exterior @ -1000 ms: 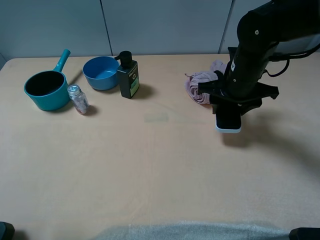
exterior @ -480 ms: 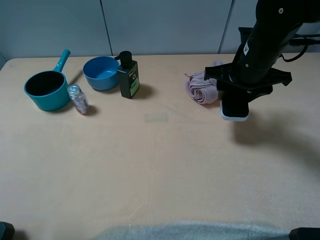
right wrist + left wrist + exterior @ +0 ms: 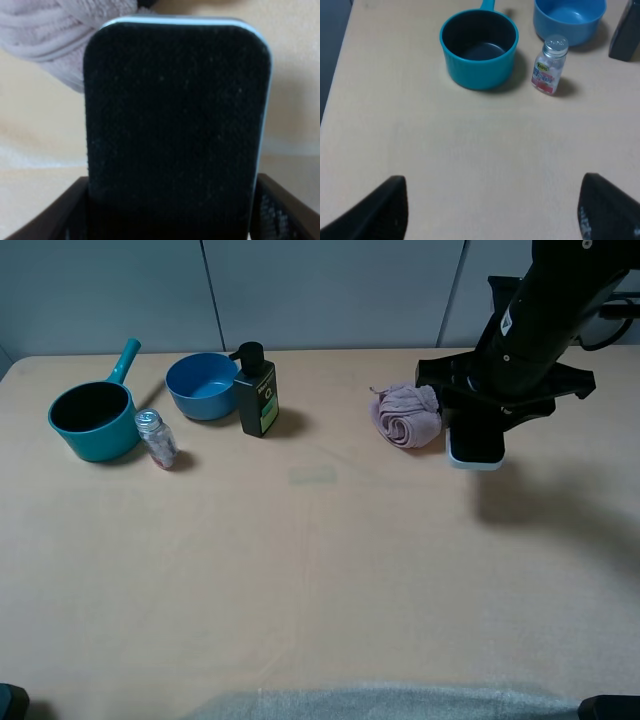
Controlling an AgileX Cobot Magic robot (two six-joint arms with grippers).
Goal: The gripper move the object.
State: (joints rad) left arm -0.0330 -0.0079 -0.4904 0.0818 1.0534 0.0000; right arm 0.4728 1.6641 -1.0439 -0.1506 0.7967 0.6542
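Your right end effector (image 3: pixel 482 418) pinches the object (image 3: pixel 475 450), held just beside the pink towel (image 3: pixel 405 416). Carry step in hand, I judge; next, lower it to the tabletop (image 3: pixel 330 570) clear of the towel, then release.

the little clear jar (image 3: pixel 550 65) on the far left of the surface has a paper label. at the top of the label there is a short word on a yellow patch, but it is too blurry to read. under it the label is pink, with tiny marks that cannot be read. the dark bottle (image 3: pixel 257 392), to the right of the jar and a bit farther back, has a green label with a round mark and some pale writing, too small to read.
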